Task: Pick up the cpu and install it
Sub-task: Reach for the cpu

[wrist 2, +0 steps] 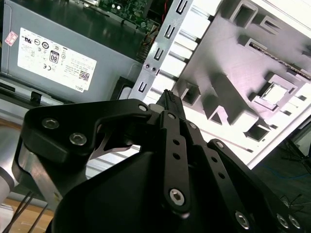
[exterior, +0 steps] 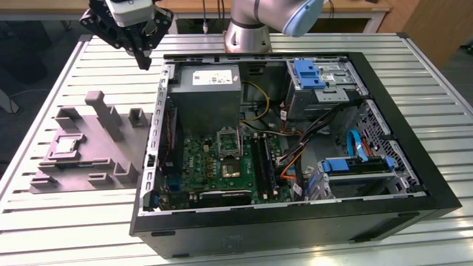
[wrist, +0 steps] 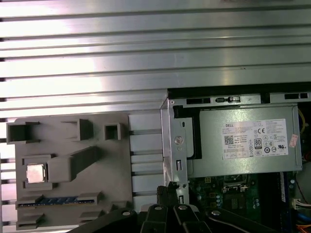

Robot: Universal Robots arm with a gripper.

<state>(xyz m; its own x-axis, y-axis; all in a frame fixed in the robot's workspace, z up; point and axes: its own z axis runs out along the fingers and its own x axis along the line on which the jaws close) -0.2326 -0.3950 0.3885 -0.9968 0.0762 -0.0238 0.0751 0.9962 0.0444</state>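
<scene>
The cpu (exterior: 65, 145) is a small silvery square lying in a recess of the grey moulded tray (exterior: 103, 166), at the exterior view's left of the open computer case. Both wrist views show the cpu (wrist: 35, 173) (wrist 2: 277, 92) in its tray (wrist: 73, 141) (wrist 2: 228, 43). My gripper (exterior: 144, 60) hangs high above the table's far left, beyond the tray and beside the case's back corner. Its fingers (wrist 2: 167, 99) meet at one tip, shut with nothing between them. The metal-framed socket (exterior: 229, 139) (wrist: 236, 182) sits on the motherboard just below the power supply.
The black case (exterior: 414, 183) lies on its side on the slatted metal table (exterior: 52, 221). Inside it are the grey power supply (exterior: 210, 94), cables, and blue drive brackets (exterior: 310, 75). The tray has tall posts (exterior: 103, 113) and holds a memory stick (wrist: 63, 200).
</scene>
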